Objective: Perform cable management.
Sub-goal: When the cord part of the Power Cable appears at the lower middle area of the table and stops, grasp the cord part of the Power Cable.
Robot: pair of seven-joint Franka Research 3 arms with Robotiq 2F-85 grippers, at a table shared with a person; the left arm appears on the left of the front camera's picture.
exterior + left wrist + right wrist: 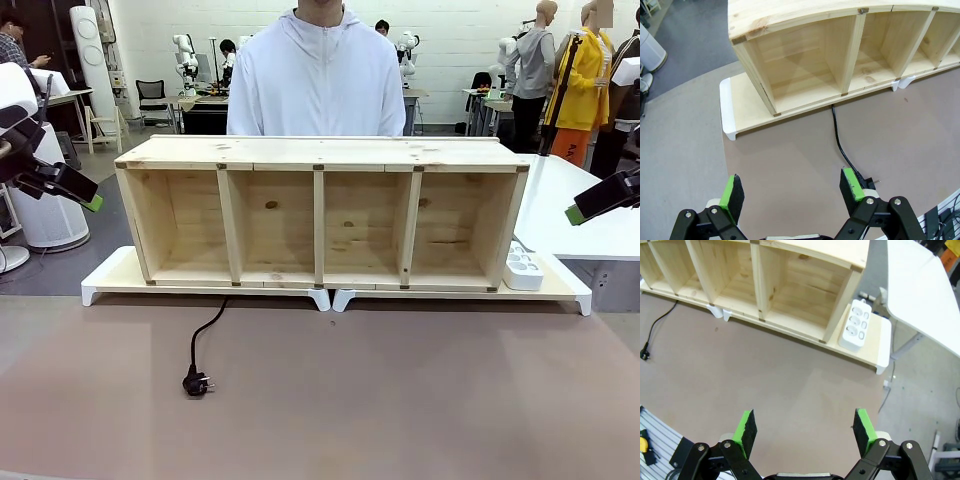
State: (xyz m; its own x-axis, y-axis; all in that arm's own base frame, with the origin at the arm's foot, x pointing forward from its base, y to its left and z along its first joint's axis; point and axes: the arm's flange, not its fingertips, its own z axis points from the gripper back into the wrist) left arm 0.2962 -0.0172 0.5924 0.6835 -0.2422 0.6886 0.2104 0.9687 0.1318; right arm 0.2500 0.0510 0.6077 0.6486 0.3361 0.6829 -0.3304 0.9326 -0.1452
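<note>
Pickup not begun: my left gripper point(792, 192) and right gripper point(805, 427) gape empty. A thin black round-plugged cable point(197, 382) lies before the pale wooden four-bay shelf point(320, 155); I judge the left must descend and pinch it.

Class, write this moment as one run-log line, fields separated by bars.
left claw: open, empty | right claw: open, empty | cable: loose on table, plug unconnected | power strip: beside wooden shelf
</note>
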